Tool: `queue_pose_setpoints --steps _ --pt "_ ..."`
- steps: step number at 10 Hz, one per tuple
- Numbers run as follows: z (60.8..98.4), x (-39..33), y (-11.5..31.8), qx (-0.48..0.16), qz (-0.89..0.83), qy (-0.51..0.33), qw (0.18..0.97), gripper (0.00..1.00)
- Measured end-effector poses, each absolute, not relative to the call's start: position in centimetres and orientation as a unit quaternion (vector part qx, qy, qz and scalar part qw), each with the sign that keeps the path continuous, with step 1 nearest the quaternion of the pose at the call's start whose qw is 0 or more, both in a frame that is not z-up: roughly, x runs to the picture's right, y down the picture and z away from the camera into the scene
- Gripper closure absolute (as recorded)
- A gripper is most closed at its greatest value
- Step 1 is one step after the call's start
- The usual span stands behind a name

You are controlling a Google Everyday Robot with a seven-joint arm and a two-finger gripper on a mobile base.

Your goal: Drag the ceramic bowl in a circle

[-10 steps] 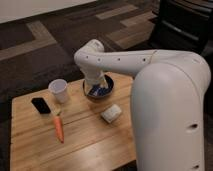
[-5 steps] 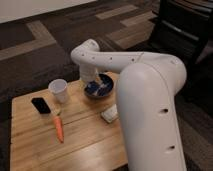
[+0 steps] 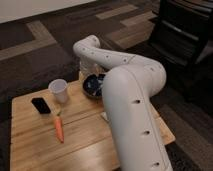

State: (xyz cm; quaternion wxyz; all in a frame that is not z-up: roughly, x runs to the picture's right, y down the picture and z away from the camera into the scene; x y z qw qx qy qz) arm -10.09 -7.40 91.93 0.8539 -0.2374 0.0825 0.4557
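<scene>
You are working with the claw (image 3: 88, 71) hanging low at the far edge of the counter (image 3: 30, 145), right above the back rim of the ceramic bowl (image 3: 93, 86). I cannot tell whether it is clenched on that rim or released. The bowl is sitting upright on the wood near that far edge, and the bulky arm (image 3: 125, 85) is covering one side of it.

Here is what I judge you are risking:
- The bowl is lying close to the counter's far edge, so a circle swinging outward could be carrying it over the side.
- The white cup (image 3: 58, 90) is standing near the bowl, so a wide loop toward it could be knocking it over.
- The glaze is looking slick, so if you grip it lightly, the claw may be sliding along the rim while the bowl is lagging or tipping.
- The arm is hiding the wood on the bowl's other side, where a small pale thing is peeking out, so you may be dragging into something unseen.

The black phone (image 3: 40, 105) and the carrot (image 3: 59, 129) are lying well apart from the bowl, so a tight loop is looking safest
</scene>
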Motion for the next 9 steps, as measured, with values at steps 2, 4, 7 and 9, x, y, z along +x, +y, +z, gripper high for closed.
queue_pose_setpoints --steps 2,4,7,9 --pt "94.4 -8.3 -8.8 -0.225 0.453 0.080 0.859 0.35" --pt "95.8 -3.7 -8.8 -0.208 0.474 0.106 0.849 0.35" --pt "93.1 3.0 -8.6 -0.176 0.519 0.156 0.822 0.35" --pt "89.7 4.3 -6.5 -0.170 0.549 0.181 0.798 0.35"
